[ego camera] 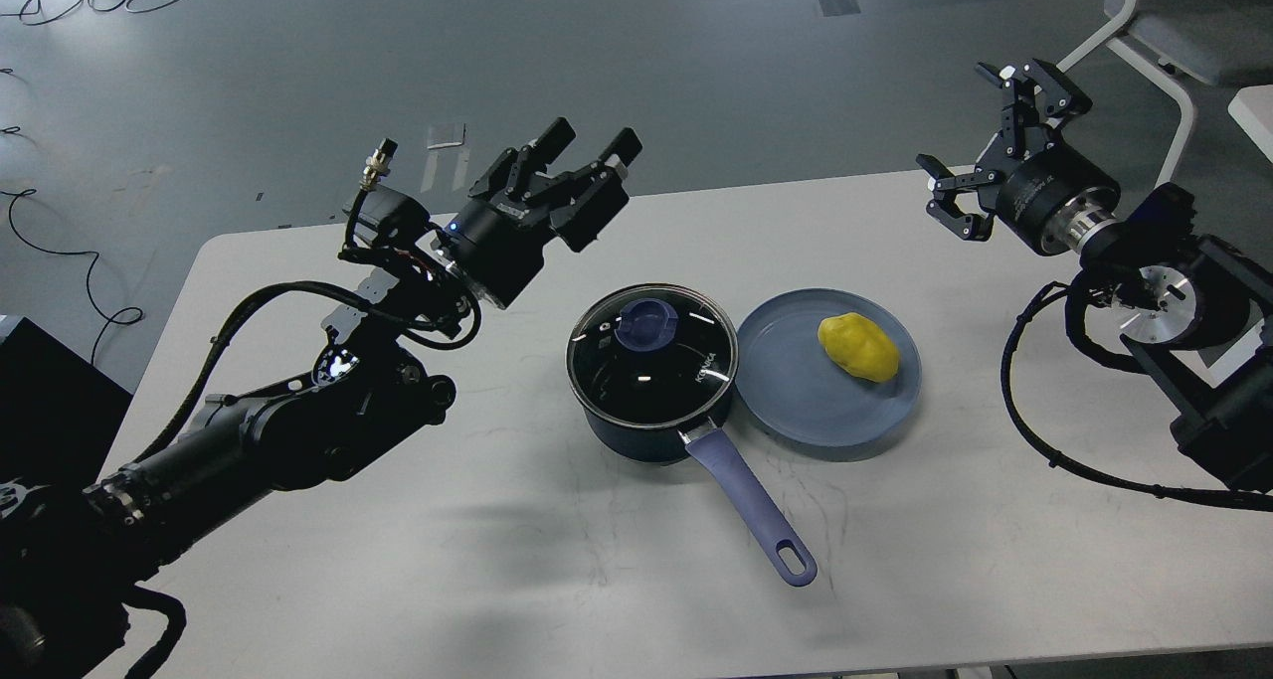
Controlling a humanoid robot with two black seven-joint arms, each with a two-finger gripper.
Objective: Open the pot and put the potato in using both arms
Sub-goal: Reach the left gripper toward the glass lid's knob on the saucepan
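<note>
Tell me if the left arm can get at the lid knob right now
Probably yes: the left gripper is open and empty, up and left of the lid knob, which sits exposed atop the pot with nothing between.

Single view, head-mounted. The camera sat above the near edge of the white table (pixel 497 580), looking forward and steeply down. Range was moderate: most of the tabletop fitted in frame, with grey floor (pixel 298 53) beyond at 12 o'clock. The left arm (pixel 298 421) entered from 8 o'clock, the right arm (pixel 1174 321) from 3 o'clock. The pot (pixel 651 376) lay close to frame centre. No second view was supplied, so no overlap could be recorded.
</note>
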